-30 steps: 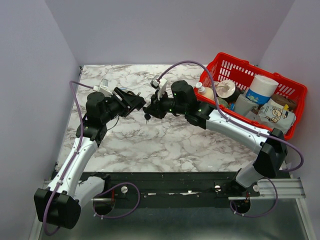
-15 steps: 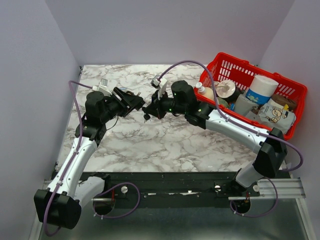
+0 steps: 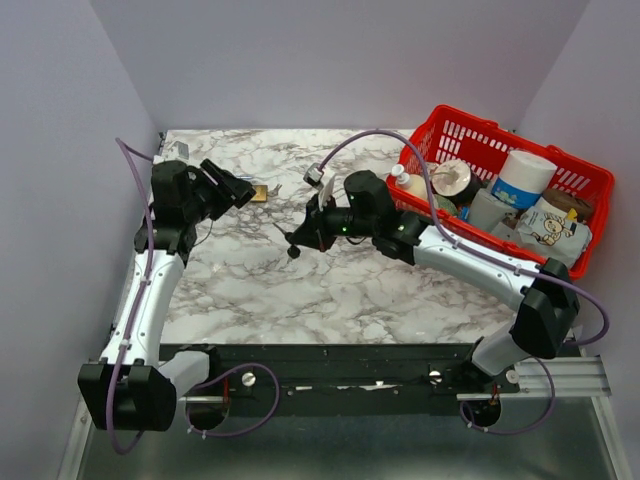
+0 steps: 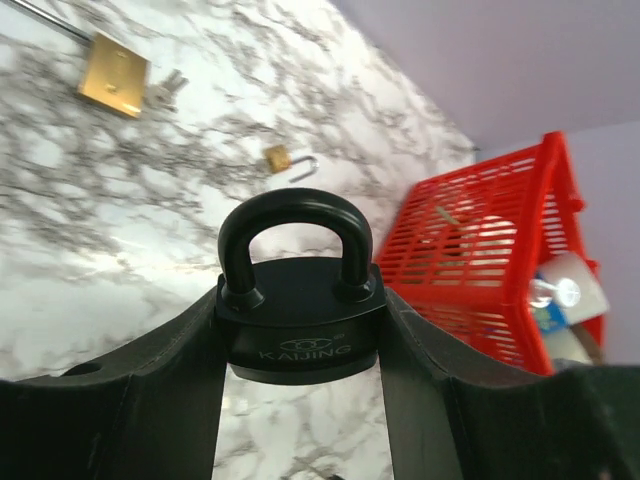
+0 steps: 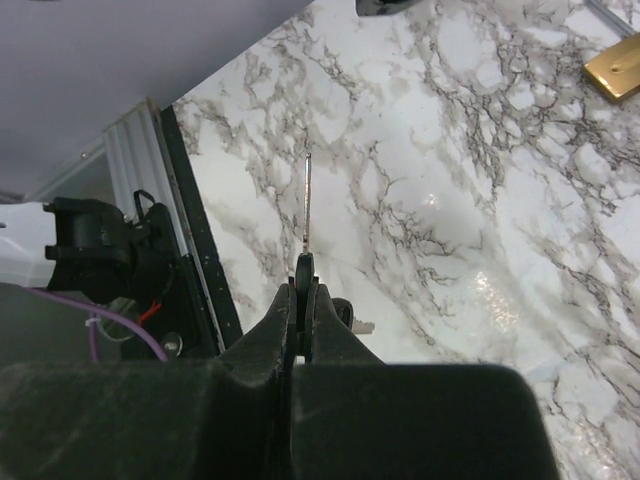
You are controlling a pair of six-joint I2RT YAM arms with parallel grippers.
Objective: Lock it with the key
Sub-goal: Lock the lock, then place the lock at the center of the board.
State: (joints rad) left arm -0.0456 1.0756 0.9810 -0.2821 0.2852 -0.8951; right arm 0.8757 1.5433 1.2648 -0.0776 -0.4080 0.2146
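A black padlock marked KAIJING, its shackle up, sits clamped between the fingers of my left gripper. In the top view the left gripper is at the back left of the table. My right gripper is at mid-table, apart from it, and points left. In the right wrist view the right gripper is shut on the black head of a key, whose thin blade sticks out ahead. A second key hangs just below the fingers.
A brass padlock lies on the marble between the two grippers; the left wrist view shows the brass padlock with keys beside it and a smaller brass padlock. A red basket full of items fills the back right corner.
The left arm has swung back and to the left with the black padlock, away from the right gripper. The right gripper has closed tight on the key and dropped slightly toward the table.
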